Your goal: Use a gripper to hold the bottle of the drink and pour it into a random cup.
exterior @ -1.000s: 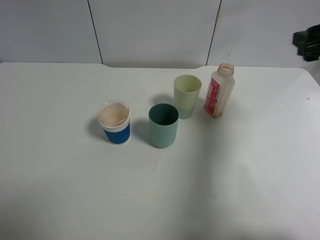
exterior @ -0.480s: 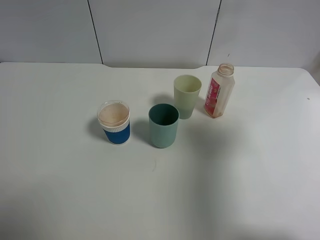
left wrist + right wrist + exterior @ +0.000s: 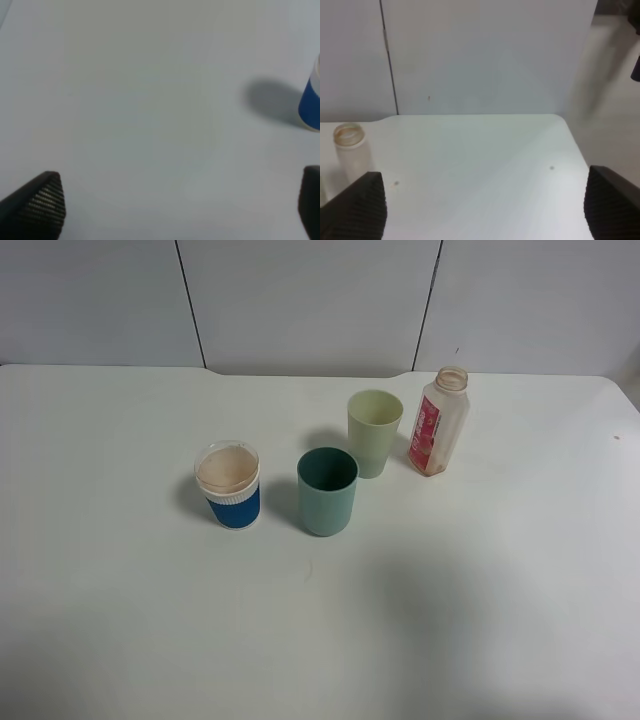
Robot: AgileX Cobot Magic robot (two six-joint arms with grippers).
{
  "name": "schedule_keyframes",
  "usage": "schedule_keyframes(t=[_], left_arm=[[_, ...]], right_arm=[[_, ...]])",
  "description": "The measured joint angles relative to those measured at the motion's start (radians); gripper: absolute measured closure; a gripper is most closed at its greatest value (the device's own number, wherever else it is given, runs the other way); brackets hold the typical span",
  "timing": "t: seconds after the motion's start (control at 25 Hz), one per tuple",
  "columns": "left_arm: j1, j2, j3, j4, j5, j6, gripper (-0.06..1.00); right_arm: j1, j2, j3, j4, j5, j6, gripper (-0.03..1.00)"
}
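Left tool [image 3: 180, 210]: two black fingers [image 3: 42, 205] with finely ribbed, tapered tips. Right tool [image 3: 485, 210]: black fingers [image 3: 357, 207], same ribbed texture, blunt wedge-shaped ends.

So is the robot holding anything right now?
No. Both the left gripper and right gripper are open and empty; the bottle stands alone.

Neither arm is showing in the high exterior view. In the left wrist view, the left gripper [image 3: 182, 205] is hanging above the white surface with its jaws standing wide apart, its ribbed black fingertips [image 3: 42, 202] sitting at opposite edges and gripping nothing. In the right wrist view, the right gripper [image 3: 485, 205] is likewise holding its jaws wide apart and empty, its black fingertips [image 3: 612, 202] raised well above the surface.
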Motion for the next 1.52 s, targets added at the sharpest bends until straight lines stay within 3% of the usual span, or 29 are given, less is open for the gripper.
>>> schedule_keyframes(t=[0.36, 0.68, 0.92, 1.52], left_arm=[[0.0, 0.0, 0.0, 0.0, 0.0, 0.0, 0.02], [0.0, 0.0, 0.0, 0.0, 0.0, 0.0, 0.02], [0.0, 0.0, 0.0, 0.0, 0.0, 0.0, 0.02], [0.0, 0.0, 0.0, 0.0, 0.0, 0.0, 0.02]], right_arm=[[0.0, -0.125, 0.071, 0.034, 0.161, 0.0, 0.19], [0.0, -0.125, 0.074, 0.034, 0.189, 0.0, 0.19], [0.0, -0.125, 0.083, 0.034, 0.296, -0.001, 0.19], [0.0, -0.125, 0.096, 0.018, 0.306, 0.013, 0.19]])
